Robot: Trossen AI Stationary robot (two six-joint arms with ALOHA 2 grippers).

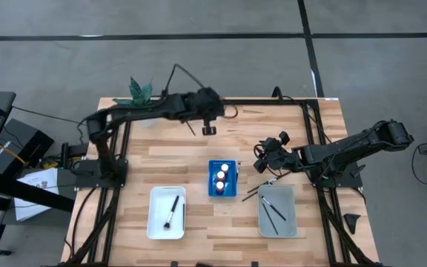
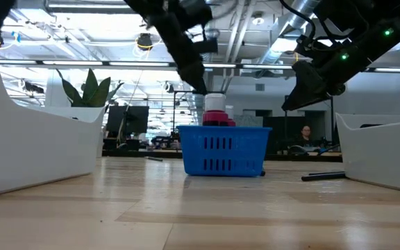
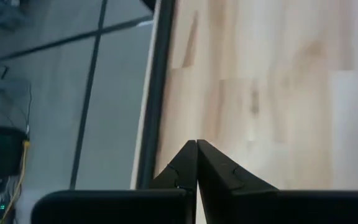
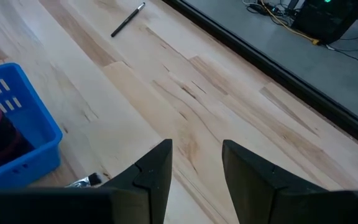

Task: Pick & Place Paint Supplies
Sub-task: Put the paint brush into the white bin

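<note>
left gripper closed, far side | right gripper apart, empty

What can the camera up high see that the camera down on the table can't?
Only the high view shows inside the trays: one brush lying in the white tray and brushes in the grey tray, plus three bottle caps in the rack. Only the low view shows the room behind, with a seated person. Both show the blue rack, a bottle in it, and a brush on the table beside the grey tray.
</note>
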